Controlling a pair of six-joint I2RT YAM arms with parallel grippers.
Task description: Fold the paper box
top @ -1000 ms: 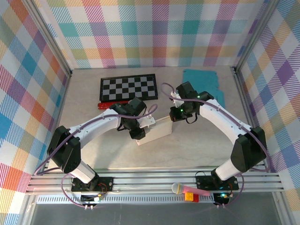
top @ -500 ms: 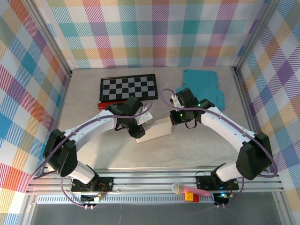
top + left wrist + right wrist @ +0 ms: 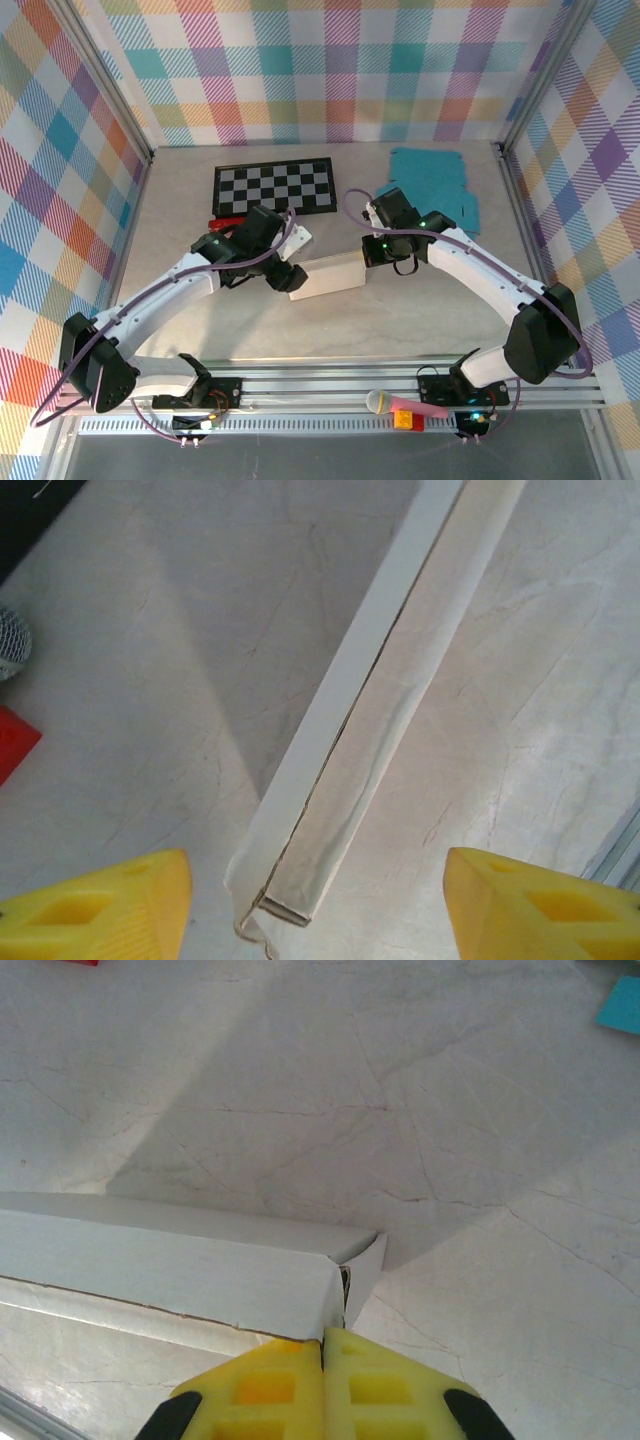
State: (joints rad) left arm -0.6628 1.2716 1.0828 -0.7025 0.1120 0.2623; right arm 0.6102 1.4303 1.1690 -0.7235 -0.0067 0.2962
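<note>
Left arm pulled back leftward since earlier frame. Left gripper now off paper box, jaws spread, box's end between fingertips, untouched. Right gripper closed tight, tips at box's right end corner. Box lies at table centre, near checkerboard.

The right pincer has its yellow fingers pressed flat together, tips meeting the near edge of the white paper box by its end flap (slightly ajar). The box lies on the pale veined tabletop; a teal sheet pokes in top right.
</note>
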